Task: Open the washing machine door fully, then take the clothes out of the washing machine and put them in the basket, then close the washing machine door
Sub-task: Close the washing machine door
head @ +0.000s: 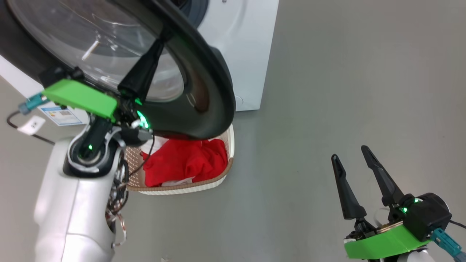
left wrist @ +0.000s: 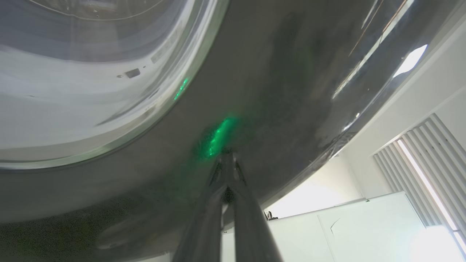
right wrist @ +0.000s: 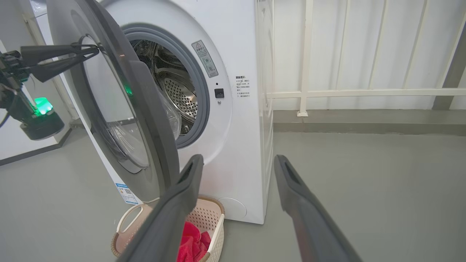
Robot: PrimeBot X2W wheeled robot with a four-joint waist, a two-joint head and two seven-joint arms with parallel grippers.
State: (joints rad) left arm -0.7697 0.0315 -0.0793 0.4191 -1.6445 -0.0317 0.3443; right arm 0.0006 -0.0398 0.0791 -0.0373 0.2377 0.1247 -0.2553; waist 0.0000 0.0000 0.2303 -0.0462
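The left pincer [left wrist: 226,156], shut and empty, touches its tips to the outer black rim of the half-open washing machine door [head: 214,83], the washing machine [right wrist: 236,145] lying beyond it, so this arm is nearer than the wide-open, empty right pincer [head: 349,153].

Left tool [head: 163,38] raised, pinched closed; right tool [head: 349,153] low, spread wide

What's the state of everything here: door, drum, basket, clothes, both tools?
washing machine door: partly open, swung out over the basket.
drum: no clothes in the part that shows.
basket: on the floor, loaded.
clothes: red with some white, lying in the basket.
left tool: shut, tips at the door's black rim.
right tool: open, empty.
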